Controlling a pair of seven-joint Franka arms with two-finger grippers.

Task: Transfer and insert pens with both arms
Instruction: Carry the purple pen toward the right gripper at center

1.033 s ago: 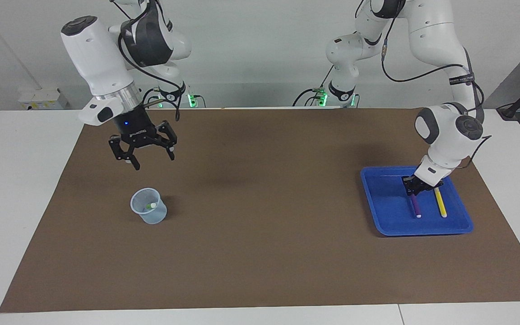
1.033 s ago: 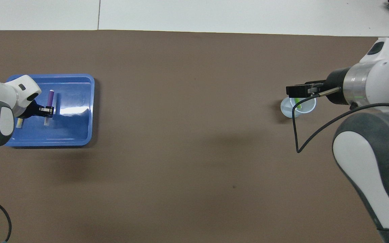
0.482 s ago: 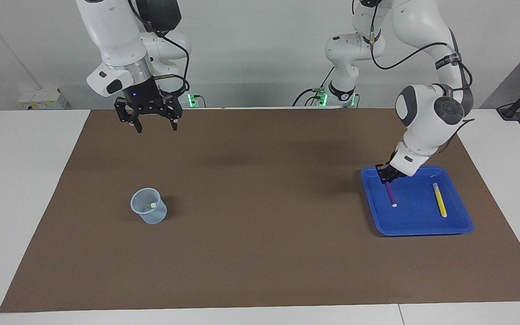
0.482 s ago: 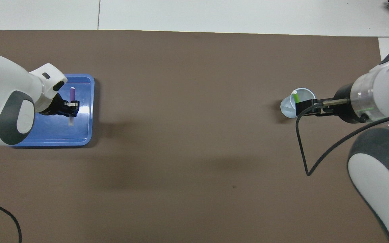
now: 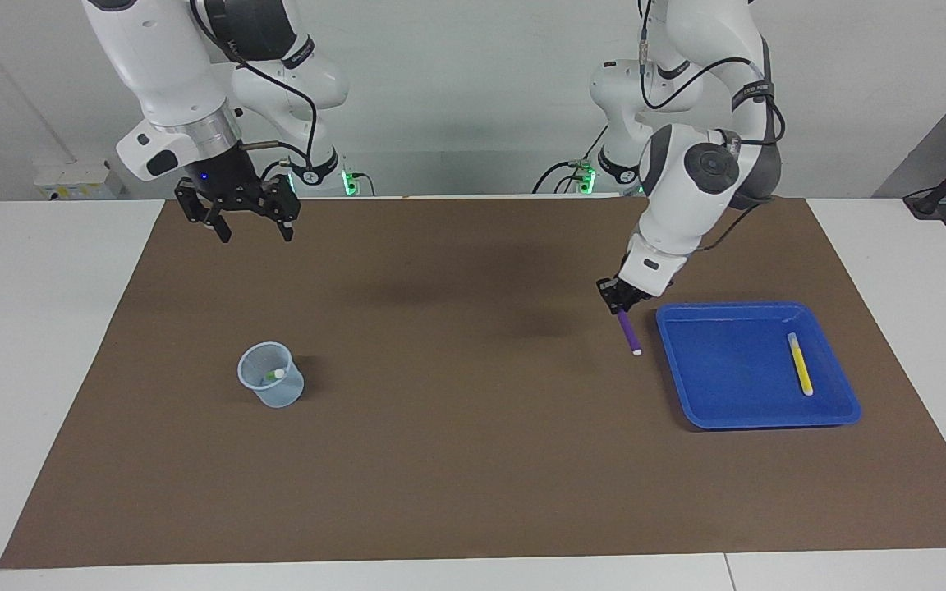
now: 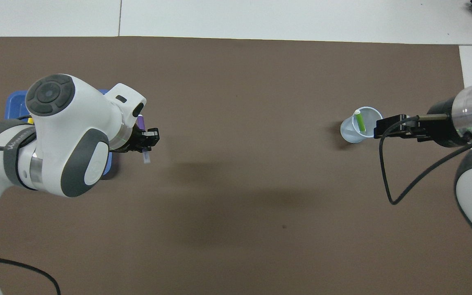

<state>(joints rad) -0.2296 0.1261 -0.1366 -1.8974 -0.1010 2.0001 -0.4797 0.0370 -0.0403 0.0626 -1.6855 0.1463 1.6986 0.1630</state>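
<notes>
My left gripper [image 5: 619, 300] is shut around the middle of the purple pen [image 5: 628, 332]. It holds the pen in the air, about level, over the brown mat beside the blue tray [image 5: 727, 373]. The overhead view shows this gripper [image 6: 149, 139] and the pen's pale end [image 6: 146, 157]. The yellow pen [image 5: 799, 364] lies in the tray. The green pen [image 5: 273, 375] stands in the clear cup [image 5: 272, 386] toward the right arm's end, also seen from overhead [image 6: 359, 122]. My right gripper [image 5: 253, 233] is open and empty, raised over the mat beside the cup.
The brown mat [image 5: 473, 460] covers most of the white table. In the overhead view the left arm hides most of the tray [image 6: 14, 102]. The right arm's black cable [image 6: 387, 180] hangs in a loop beside the cup [image 6: 350, 133].
My left gripper lifted the purple pen out of the tray and carried it toward the table's middle. My right gripper rose from above the cup and drew back toward the robots.
</notes>
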